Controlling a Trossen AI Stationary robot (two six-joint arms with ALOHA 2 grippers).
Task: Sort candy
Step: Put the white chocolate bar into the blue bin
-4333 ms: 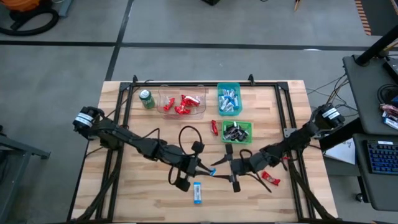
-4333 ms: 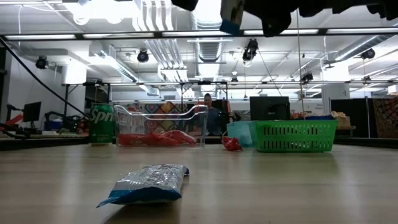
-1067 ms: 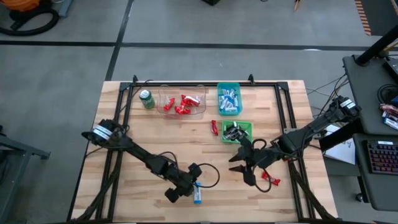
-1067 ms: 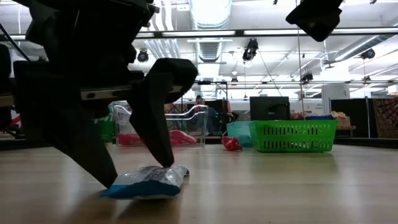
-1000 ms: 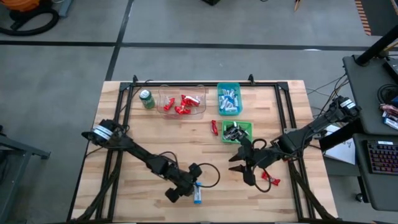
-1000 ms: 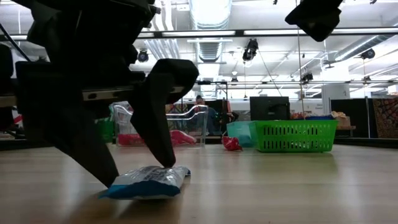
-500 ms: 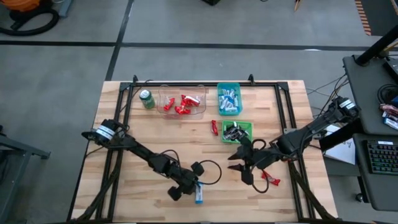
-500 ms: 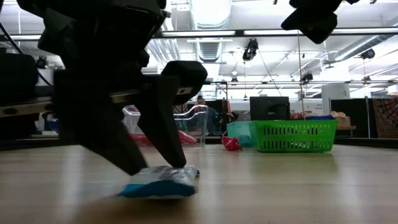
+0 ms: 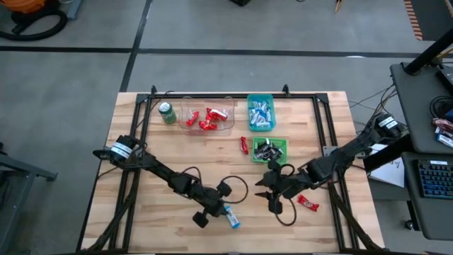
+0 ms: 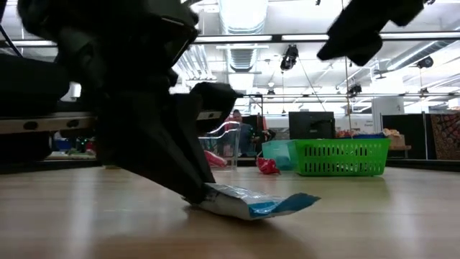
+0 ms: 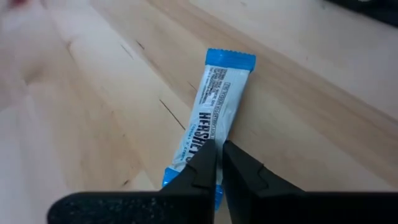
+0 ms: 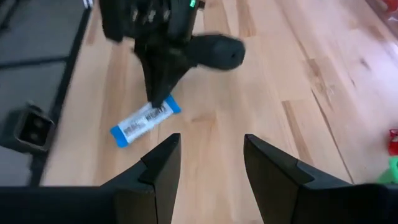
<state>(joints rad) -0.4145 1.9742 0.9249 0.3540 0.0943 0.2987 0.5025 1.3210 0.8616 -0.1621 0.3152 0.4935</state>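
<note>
A blue-and-white candy (image 9: 231,219) lies on the wood table near its front edge, slanting, and shows in the left wrist view as a blue-and-white candy (image 11: 214,106). My left gripper (image 9: 220,210) is shut on it from the left. My right gripper (image 9: 266,194) hangs open above the table to the candy's right, with nothing between its fingers. One red candy (image 9: 306,203) lies by the right arm and another red candy (image 9: 244,145) lies left of the green basket (image 9: 282,144). My left gripper has its two fingertips (image 11: 209,157) closed together on the wrapper's top (image 11: 200,138), about a third of the way in from the candy's near end. The fingers slant down from the table's left. The candy lies on the table, its free end (image 10: 305,199) slightly raised.
At the back stand a green can (image 9: 167,112), a clear tub (image 9: 226,125) with red candy, a teal bin (image 9: 260,98) with blue-and-white candy and the green basket with dark candy. Bare wood lies between the two grippers.
My left gripper has come down and shut on the blue-and-white candy. The candy has turned about on the table, from pointing near-to-far to slanting. My right gripper has sunk a little toward the table's right and stays open.
</note>
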